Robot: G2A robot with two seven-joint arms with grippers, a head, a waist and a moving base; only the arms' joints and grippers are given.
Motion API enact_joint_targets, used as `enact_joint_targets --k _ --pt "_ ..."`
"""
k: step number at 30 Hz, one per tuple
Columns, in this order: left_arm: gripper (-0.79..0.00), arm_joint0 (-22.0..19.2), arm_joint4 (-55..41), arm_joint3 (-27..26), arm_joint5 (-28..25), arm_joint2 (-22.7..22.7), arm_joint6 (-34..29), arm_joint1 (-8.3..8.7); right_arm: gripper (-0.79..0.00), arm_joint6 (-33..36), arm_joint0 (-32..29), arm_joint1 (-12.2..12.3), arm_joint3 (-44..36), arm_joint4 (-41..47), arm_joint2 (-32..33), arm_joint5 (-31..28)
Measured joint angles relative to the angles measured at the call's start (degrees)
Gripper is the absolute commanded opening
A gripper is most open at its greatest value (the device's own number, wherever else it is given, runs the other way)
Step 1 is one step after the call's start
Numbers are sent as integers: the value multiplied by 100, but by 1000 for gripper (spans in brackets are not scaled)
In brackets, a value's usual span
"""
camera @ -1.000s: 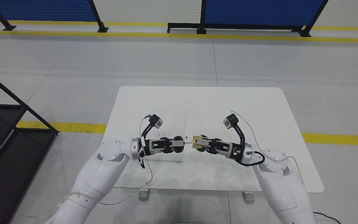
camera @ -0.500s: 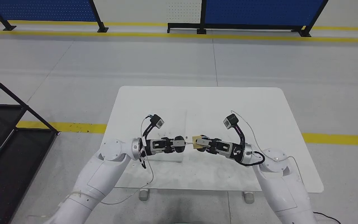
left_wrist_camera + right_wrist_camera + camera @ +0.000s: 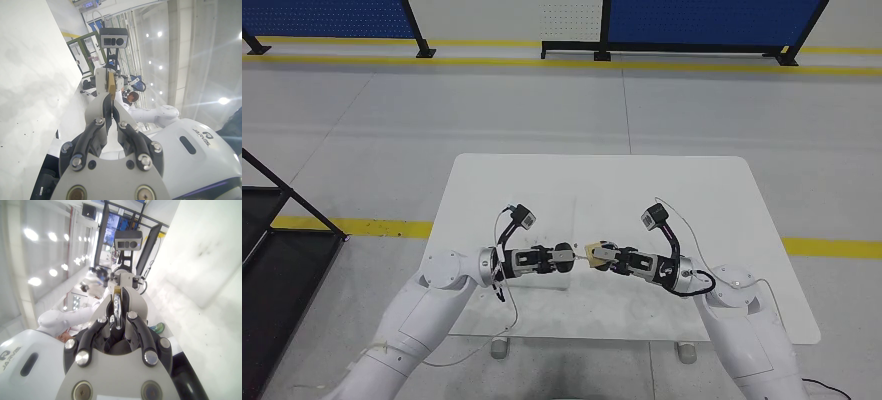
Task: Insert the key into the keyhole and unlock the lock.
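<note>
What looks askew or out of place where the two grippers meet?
Nothing stands out. The left gripper is shut on the key, the right gripper on the lock, and they meet roughly in line above the table. Their meeting point is visible from above, with the key reaching to the side of the lock.

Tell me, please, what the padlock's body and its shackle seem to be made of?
The padlock body is probably brass, going by its dull yellow-gold metal colour and satin, unpainted look. The shackle is likely chromed or polished steel: it is silver and mirror-bright, reflecting the ceiling lights as white spots.
</note>
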Motion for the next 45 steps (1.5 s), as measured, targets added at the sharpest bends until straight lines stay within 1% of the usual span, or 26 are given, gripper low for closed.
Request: enact_joint_targets --k 14,35,40,45 --pt "-785 40 6 -7 -75 -41 192 -1 -785 0 0 0 0 0 0 0" --pt "-785 -27 -79 109 -181 -51 390 -29 -785 0 0 0 0 0 0 0" --pt "-785 -10 -148 110 -121 -129 219 -7 -785 0 0 0 0 0 0 0" --pt "-785 116 -564 21 287 -420 -215 71 -785 0 0 0 0 0 0 0"
